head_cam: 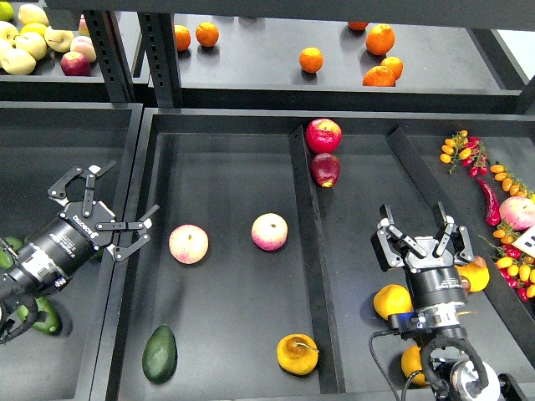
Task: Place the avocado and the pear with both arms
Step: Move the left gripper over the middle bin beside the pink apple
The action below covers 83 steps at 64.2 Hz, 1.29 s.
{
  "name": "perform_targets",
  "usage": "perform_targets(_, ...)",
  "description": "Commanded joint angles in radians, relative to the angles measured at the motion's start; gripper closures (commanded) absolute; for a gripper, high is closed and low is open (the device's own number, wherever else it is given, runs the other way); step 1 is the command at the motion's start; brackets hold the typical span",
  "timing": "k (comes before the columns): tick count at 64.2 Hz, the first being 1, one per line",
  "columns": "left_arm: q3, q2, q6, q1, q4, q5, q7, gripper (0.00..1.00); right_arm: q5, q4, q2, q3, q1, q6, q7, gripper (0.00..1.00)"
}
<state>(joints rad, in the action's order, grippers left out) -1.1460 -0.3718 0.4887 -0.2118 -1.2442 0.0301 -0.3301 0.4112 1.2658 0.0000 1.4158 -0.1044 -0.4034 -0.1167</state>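
Note:
The dark green avocado (159, 353) lies at the front left of the middle black bin (226, 150). The golden-yellow pear (297, 354) lies at the front right of the same bin, stem to the right. My left gripper (113, 203) is open and empty, tilted over the bin's left wall, well above and left of the avocado. My right gripper (418, 226) is open and empty, upright over the right bin, to the right of the pear.
Two pink-and-yellow round fruits (188, 244) (269, 231) lie mid-bin. Two red apples (323, 134) sit by the divider. Lighter avocados (38, 313) lie in the left bin, yellow fruits (391, 302) in the right. Oranges (310, 59) are on the back shelf, peppers (489, 200) at far right.

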Motion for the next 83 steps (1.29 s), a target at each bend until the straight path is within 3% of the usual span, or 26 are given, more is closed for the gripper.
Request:
perform_targets(1,0.118,-0.076,0.0,-0.102,0.0,0.011,-0.076,0.0,0.0,0.0,0.0,-0.001,0.0,0.003,0.0,0.0)
perform_targets(3,0.194,-0.126,0.0,-0.173,0.002,0.046,-0.113,0.0,0.0,0.0,0.0,-0.001,0.0,0.006,0.0,0.0)
perform_targets(6,0.248,-0.159,0.0,-0.213,0.005,0.073,-0.128,0.0,0.0,0.0,0.0,-0.001,0.0,0.005,0.0,0.0)
perform_targets(19,0.472,-0.211,0.0,-0.394,0.014,0.088,-0.159,0.0,0.0,0.003,0.0,0.0,0.0,0.0,0.0,0.0)
perform_targets(42,0.756,-0.229,0.0,-0.658,-0.008,0.129,-0.159,0.01,0.0,0.006,0.0,0.0,0.0,-0.002,0.0,0.0)
perform_targets(52,0.952,-0.216,0.0,-0.831,-0.014,0.162,-0.159,0.01,0.0,0.006,0.0,0.0,0.0,-0.002,0.0,0.0)
perform_targets(83,1.253,-0.134,0.0,-0.897,0.026,0.189,-0.159,0.0,0.0,0.007,0.0,0.0,0.0,-0.002,0.0,0.0)
